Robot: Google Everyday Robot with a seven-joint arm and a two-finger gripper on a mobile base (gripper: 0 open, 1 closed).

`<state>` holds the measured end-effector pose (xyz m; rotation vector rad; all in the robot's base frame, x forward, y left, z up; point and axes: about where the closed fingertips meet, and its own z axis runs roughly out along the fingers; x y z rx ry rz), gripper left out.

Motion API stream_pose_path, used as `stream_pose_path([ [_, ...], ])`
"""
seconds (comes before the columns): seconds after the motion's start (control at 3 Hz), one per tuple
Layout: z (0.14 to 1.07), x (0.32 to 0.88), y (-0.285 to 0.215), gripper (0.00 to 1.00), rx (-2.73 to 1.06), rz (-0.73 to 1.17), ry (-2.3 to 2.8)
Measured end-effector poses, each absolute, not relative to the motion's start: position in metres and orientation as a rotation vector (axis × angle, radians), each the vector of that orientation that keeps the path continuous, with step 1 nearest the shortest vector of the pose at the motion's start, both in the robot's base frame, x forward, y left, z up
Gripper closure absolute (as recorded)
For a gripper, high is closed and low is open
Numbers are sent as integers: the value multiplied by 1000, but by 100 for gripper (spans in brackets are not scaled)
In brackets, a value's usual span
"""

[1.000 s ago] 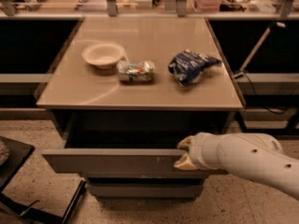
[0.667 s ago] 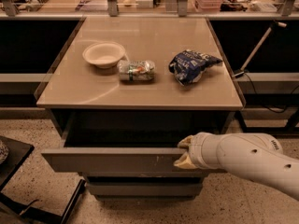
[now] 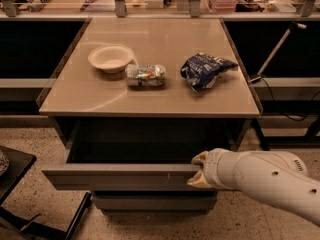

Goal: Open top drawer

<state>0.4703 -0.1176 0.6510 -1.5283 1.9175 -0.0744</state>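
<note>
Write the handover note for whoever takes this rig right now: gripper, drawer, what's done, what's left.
Gripper: at the right end of the top drawer front, against it.
Top drawer: pulled well out from under the tabletop, with its dark inside showing; contents cannot be made out.
Done: the drawer is open.
Left: probably only backing the gripper clear, unless a wider opening is wanted.

One claw (image 3: 196,170) at one top drawer (image 3: 120,177), one bowl (image 3: 111,58), one can (image 3: 145,75), one bag (image 3: 205,70).

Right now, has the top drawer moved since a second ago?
Yes, slightly: the top drawer slid further out from the table edge, pincer at its right end.
</note>
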Motion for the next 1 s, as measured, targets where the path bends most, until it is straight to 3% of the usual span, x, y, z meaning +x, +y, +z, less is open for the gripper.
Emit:
stream_pose_path([
  [1.0, 644, 437, -122, 100, -1549, -104, 1931],
])
